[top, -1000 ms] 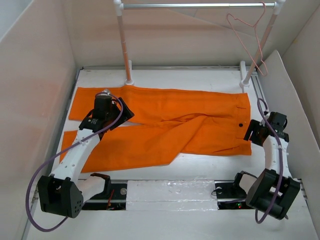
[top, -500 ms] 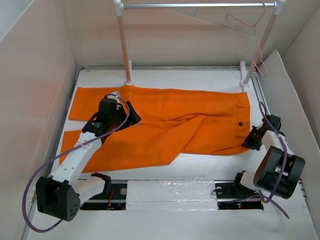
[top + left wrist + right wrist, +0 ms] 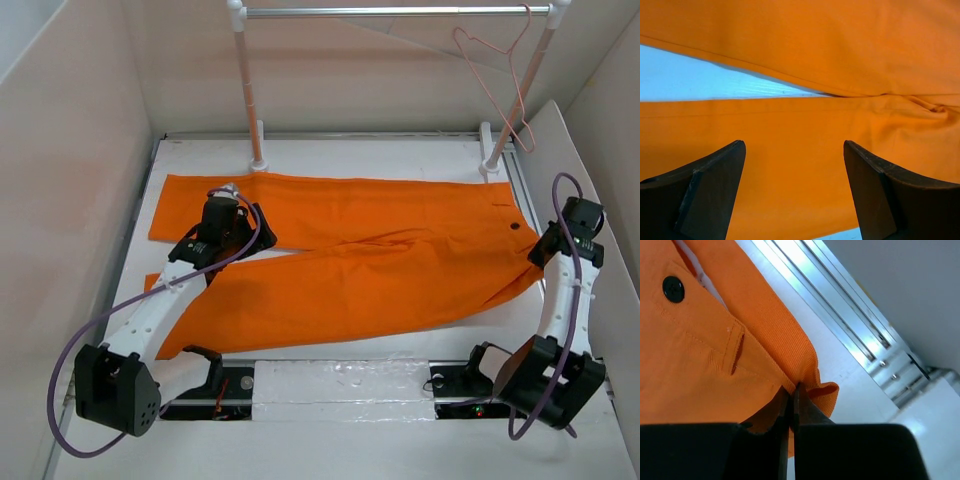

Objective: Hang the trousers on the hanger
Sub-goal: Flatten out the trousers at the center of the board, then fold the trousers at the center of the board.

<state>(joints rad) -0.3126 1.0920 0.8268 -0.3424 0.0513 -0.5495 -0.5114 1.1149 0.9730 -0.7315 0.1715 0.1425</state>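
Note:
The orange trousers [image 3: 380,265] lie flat across the white table, waistband to the right, with a black button [image 3: 515,227] near it. My right gripper [image 3: 546,252] is shut on the waistband corner at the table's right side; the right wrist view shows the fingertips [image 3: 792,389] pinching the fabric edge [image 3: 822,392], with the button [image 3: 673,289] at upper left. My left gripper [image 3: 258,230] hovers open over the legs where they split, nothing between its fingers [image 3: 794,147]. The pale pink wire hanger [image 3: 497,85] hangs from the rail at the back right.
A silver rail [image 3: 400,11] on white posts [image 3: 247,90] spans the back of the table. Pale walls enclose the left, right and back. A metal track [image 3: 840,325] runs along the table's right edge beside the waistband.
My right gripper has shut on the waistband corner and drawn it toward the right wall; the trousers slid rightward with it. The left gripper stayed open and shifted slightly.

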